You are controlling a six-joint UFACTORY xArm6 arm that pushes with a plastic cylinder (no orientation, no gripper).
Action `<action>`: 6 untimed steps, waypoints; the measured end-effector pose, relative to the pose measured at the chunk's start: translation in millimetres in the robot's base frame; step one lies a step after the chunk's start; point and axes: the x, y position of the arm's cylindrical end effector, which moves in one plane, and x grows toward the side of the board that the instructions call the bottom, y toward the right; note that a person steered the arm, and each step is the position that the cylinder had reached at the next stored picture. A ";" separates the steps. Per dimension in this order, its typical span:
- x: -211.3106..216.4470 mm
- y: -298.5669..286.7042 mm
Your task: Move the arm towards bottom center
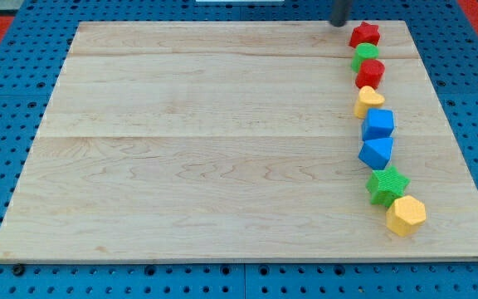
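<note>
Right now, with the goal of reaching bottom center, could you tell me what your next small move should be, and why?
I would probably slide my tip toward the view's bottom and a little left. It sits at the board's top edge, just left of the red star that heads the column of blocks along the right side, so that diagonal should miss them.

Eight coloured blocks (pixel 378 123) line the wooden board's (pixel 206 158) right side, over blue pegboard (pixel 7 50).

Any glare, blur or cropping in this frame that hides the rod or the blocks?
Camera view: lighting even, soft sheen on the wooden board, no harsh glare; the blocks look sharp, e.g. the red star; the rod is slightly blurred and cropped by the view's top, my tip just left of that star.
</note>
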 end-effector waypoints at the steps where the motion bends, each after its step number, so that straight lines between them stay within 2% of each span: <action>1: 0.5 -75.9; 2: 0.7 -106.0; 4: 1.9 -115.2; 5: 34.1 -219.5; 6: 181.8 -219.6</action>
